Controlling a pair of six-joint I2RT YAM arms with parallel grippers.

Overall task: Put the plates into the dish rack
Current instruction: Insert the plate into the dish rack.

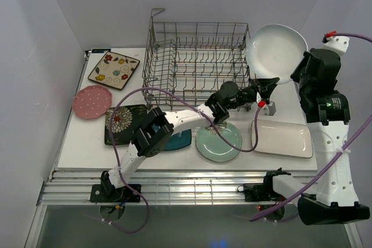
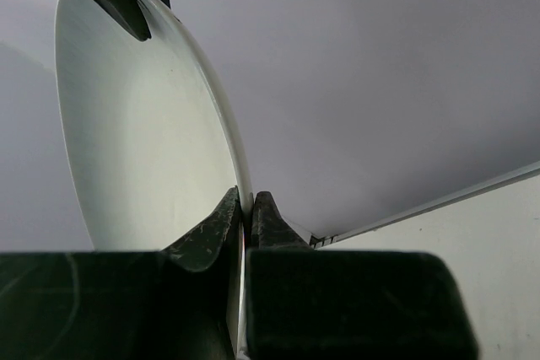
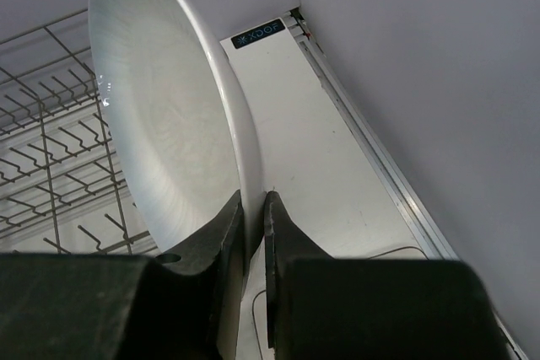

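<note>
The white oval plate [image 1: 276, 47] is held in the air just right of the dish rack [image 1: 197, 56], its lower rim pinched by the left gripper [image 1: 268, 83] and its right rim by the right gripper [image 1: 300, 65], above a white table [image 1: 84, 143] between plain pale walls [image 1: 35, 56].

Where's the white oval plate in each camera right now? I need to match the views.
Top external: white oval plate at upper right, by the right end of the dish rack.
Left wrist: left half, rim pinched in the left gripper.
Right wrist: upper left, rim pinched in the right gripper.
Shared landmark: the dish rack, in the top and right wrist views only.
</note>
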